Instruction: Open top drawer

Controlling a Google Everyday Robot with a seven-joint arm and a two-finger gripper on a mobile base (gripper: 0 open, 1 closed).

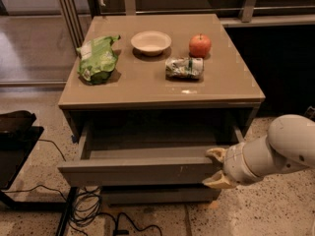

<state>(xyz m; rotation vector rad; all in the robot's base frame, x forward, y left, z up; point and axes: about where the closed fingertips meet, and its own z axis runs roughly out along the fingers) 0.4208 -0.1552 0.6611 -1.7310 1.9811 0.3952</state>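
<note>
The top drawer (142, 171) is pulled out below the tabletop, and its plain grey shallow interior (157, 134) shows. Small pale scratch marks sit right of centre on its grey-taupe front. My gripper (216, 167) is at the right end of the drawer front. One cream fingertip (215, 154) is at the front's top edge and the other is near its bottom edge, spread apart. The white arm (275, 151) reaches in from the right.
On the tabletop (147, 82) lie a green chip bag (97, 59), a white bowl (151, 42), a red apple (200, 45) and a crumpled snack bag (183, 67). A lower drawer front (157, 194) sits below. Cables (93, 205) and a black stand (15, 141) are at the left.
</note>
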